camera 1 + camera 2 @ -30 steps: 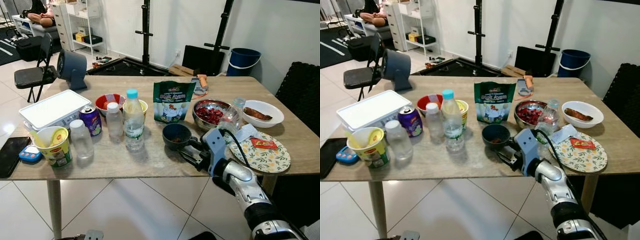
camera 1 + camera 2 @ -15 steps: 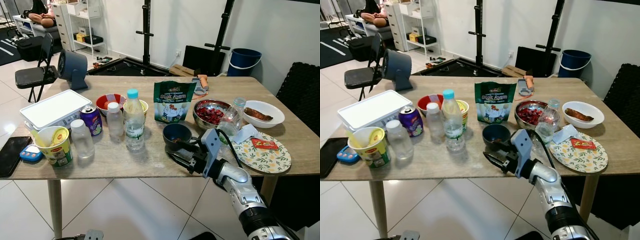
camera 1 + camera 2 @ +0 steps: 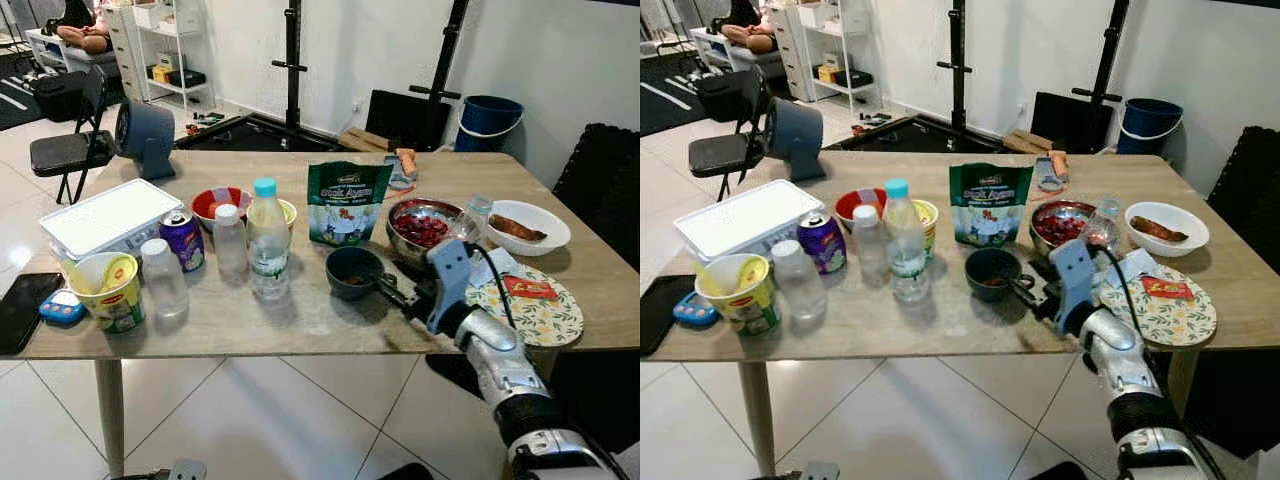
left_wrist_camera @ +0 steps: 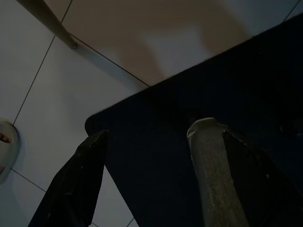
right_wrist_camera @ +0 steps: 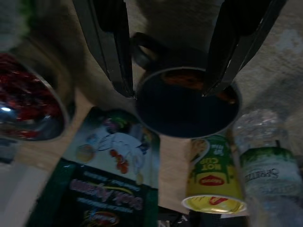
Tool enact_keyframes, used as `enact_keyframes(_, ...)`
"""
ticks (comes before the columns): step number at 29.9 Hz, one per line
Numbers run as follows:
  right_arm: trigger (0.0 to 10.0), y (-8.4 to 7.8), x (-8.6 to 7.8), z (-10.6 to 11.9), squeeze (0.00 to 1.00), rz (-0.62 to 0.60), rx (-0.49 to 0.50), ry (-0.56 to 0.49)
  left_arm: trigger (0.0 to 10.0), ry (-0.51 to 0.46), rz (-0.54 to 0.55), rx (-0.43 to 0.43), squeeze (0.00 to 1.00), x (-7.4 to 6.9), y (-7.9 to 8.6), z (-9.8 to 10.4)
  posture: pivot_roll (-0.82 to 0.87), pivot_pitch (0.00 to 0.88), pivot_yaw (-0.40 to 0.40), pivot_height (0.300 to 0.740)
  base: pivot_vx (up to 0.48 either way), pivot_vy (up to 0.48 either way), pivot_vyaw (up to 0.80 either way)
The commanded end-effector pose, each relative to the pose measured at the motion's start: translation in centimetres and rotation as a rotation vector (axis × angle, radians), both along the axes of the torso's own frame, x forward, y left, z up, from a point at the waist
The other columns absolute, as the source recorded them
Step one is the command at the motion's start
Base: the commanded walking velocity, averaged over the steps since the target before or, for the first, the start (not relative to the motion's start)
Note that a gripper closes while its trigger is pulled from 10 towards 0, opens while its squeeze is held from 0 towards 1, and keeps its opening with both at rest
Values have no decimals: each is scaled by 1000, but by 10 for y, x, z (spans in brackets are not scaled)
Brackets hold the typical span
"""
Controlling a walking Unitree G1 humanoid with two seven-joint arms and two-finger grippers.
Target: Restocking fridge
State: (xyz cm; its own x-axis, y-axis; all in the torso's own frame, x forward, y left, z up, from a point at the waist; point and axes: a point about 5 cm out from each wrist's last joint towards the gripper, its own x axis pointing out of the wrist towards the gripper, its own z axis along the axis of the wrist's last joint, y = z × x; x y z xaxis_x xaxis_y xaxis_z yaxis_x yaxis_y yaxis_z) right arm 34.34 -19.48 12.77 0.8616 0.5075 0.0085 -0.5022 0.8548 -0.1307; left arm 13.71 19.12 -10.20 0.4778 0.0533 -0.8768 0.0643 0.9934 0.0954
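Mug (image 3: 352, 270), dark and stiff, stands on the table (image 3: 300, 320) just ahead of the right gripper (image 3: 392, 292), whose fingers are apart either side of its handle; likely breakable, food inside, best kept upright.

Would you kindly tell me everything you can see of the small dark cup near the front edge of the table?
The small dark cup is round, glossy and dark blue-black, seemingly ceramic, with a handle on the side toward the right gripper. It stands upright on the light wooden table, in front of the green snack pouch and left of the steel bowl of red food. A little reddish-brown food lies inside. The gripper's open jaws flank its handle side; contact is unclear.
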Motion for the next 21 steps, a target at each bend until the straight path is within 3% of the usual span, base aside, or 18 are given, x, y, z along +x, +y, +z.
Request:
enact_keyframes(1, 10000, -11, 1, 1, 0, -49, 6, 11, 10000, 19, -12, 22, 0, -4, 7, -1, -41, 5, -12, 740, 0, 0, 0)
enact_keyframes(10, 10000, -16, 2, -11, 0, -90, -173, 42, 10000, 16, -20, 22, 0, -3, 7, 0, -41, 4, -9, 740, 0, 0, 0)
enact_keyframes(21, 10000, -5, 3, -18, 0, -73, -188, 57, 10000, 22, -14, 25, 0, -6, 8, -1, -35, 21, -8, 740, 0, 0, 0)
